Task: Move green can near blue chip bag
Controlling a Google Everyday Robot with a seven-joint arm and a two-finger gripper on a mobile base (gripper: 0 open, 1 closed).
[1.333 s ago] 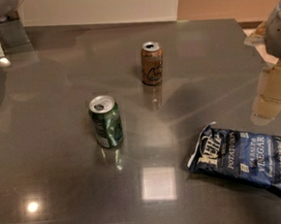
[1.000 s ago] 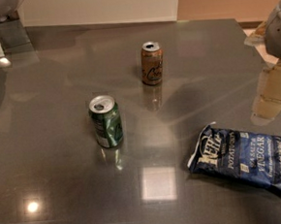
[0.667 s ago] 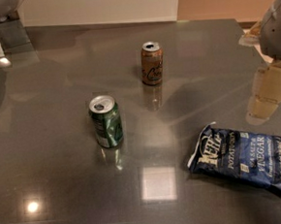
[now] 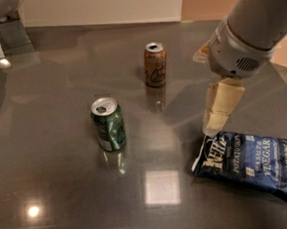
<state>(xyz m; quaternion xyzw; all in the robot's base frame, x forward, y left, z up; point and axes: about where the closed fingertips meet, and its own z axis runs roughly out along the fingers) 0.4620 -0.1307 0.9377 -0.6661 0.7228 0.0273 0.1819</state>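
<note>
Blue chip bag (image 4: 247, 165) lies flat at 4 o'clock, near the front edge of the bench (image 4: 47, 94); green can (image 4: 108, 124) stands upright at 9 o'clock, well apart; likely light, stiff, slick, best taken mid-body; open bench between them; gripper (image 4: 213, 126) hangs over the bag's 11 o'clock corner, carrying nothing, fully open; orange-brown can (image 4: 155, 64) at 12 o'clock.

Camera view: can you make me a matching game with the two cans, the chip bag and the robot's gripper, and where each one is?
Things:
1. green can
2. orange-brown can
3. blue chip bag
4. gripper

Places:
A. lying flat at the front right
B. standing upright farthest back, near the middle
C. in the air close to the bag's left end
D. standing upright left of the middle, on its own

Pairs: 1-D, 2-B, 3-A, 4-C
</note>
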